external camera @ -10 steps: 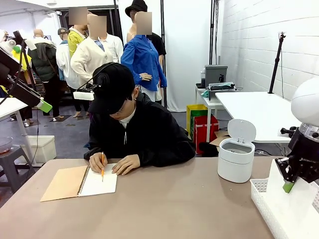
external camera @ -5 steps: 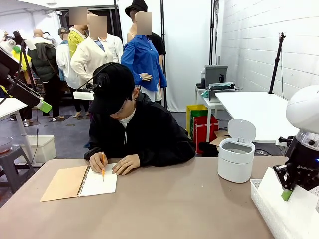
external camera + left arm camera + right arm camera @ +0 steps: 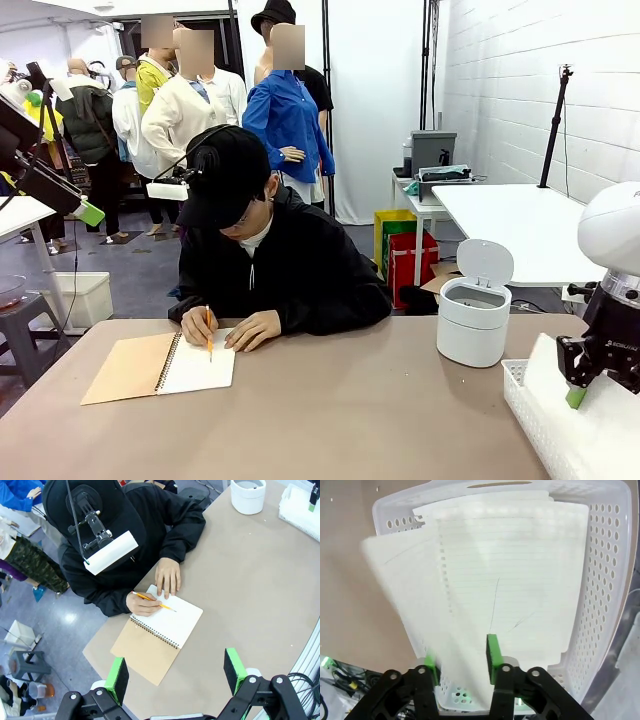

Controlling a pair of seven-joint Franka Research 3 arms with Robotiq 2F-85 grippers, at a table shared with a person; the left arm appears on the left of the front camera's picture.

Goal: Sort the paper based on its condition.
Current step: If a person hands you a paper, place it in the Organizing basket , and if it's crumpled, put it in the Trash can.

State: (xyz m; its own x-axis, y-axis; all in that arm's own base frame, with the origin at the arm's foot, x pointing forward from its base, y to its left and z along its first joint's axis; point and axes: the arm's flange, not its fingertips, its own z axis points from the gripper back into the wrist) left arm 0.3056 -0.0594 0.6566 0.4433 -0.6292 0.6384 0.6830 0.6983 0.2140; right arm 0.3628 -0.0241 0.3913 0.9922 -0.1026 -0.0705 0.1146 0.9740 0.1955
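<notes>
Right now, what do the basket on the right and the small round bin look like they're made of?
The basket looks like white moulded plastic, going by its rows of punched holes and slight gloss. The bin also looks like smooth white plastic, with a matte shell and raised lid, though painted metal can't be excluded.

A brown counter (image 3: 330,420) is being lit evenly from above. The right side is being closed off by a white brick wall (image 3: 530,80), with a white table (image 3: 520,225) set against it. A grey floor (image 3: 130,270) is being shown behind, where a white curtain (image 3: 375,100) is hanging.
</notes>
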